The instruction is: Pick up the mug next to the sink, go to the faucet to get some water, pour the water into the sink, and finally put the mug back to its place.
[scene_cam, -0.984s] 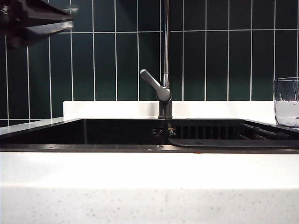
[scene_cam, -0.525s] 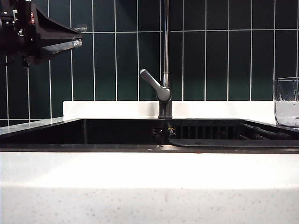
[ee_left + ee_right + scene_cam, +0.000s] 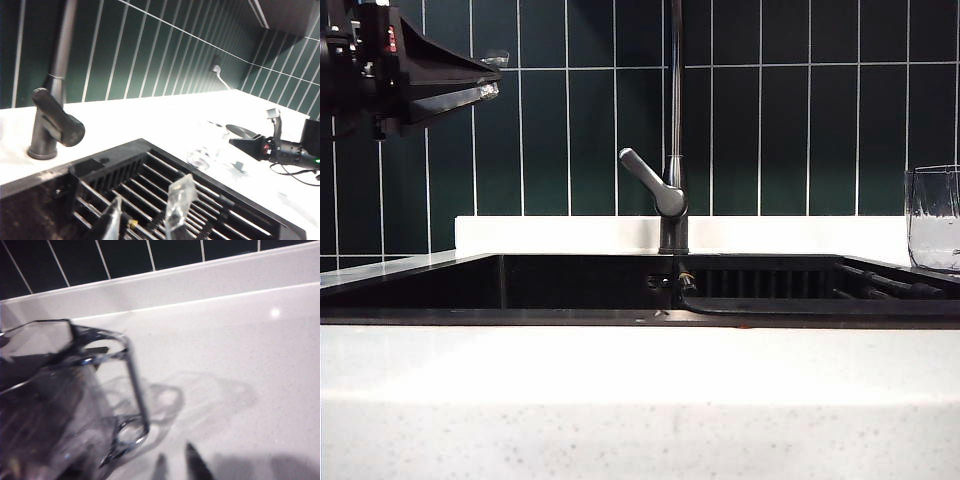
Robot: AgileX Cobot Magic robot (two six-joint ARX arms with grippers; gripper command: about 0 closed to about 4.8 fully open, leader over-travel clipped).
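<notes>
Shifted since one second ago: left gripper (image 3: 492, 76) now reaches further toward centre and sits lower at 10 o'clock in the exterior view, sharp instead of blurred. Mug (image 3: 932, 218) unchanged.

Left gripper:
- Fingers parted, nothing between them; seen in the left wrist view (image 3: 147, 215) above the ribbed drainer (image 3: 165, 175).
- Well apart from the faucet (image 3: 674, 150), with clear tiled wall (image 3: 770, 130) between tips and pipe.

Right gripper (image 3: 176, 465):
- Outside the exterior view.
- Only two dark tips visible in the right wrist view, blurred; they are parted.
- Just beside the mug (image 3: 70, 400), not around it.

Mug:
- Upright on the white counter (image 3: 640, 400) at 3 o'clock, cut by the frame edge, just beyond the sink (image 3: 420, 285) rim.
- Well apart from the faucet.

Faucet:
- At centre, behind the sink's back edge.
- Lever handle (image 3: 645, 175) slanting up toward 10 o'clock.

Open room:
- Unobstructed above the basin from 9 o'clock to centre.
- Unobstructed between pipe and mug, over the drainer (image 3: 760, 280).
</notes>
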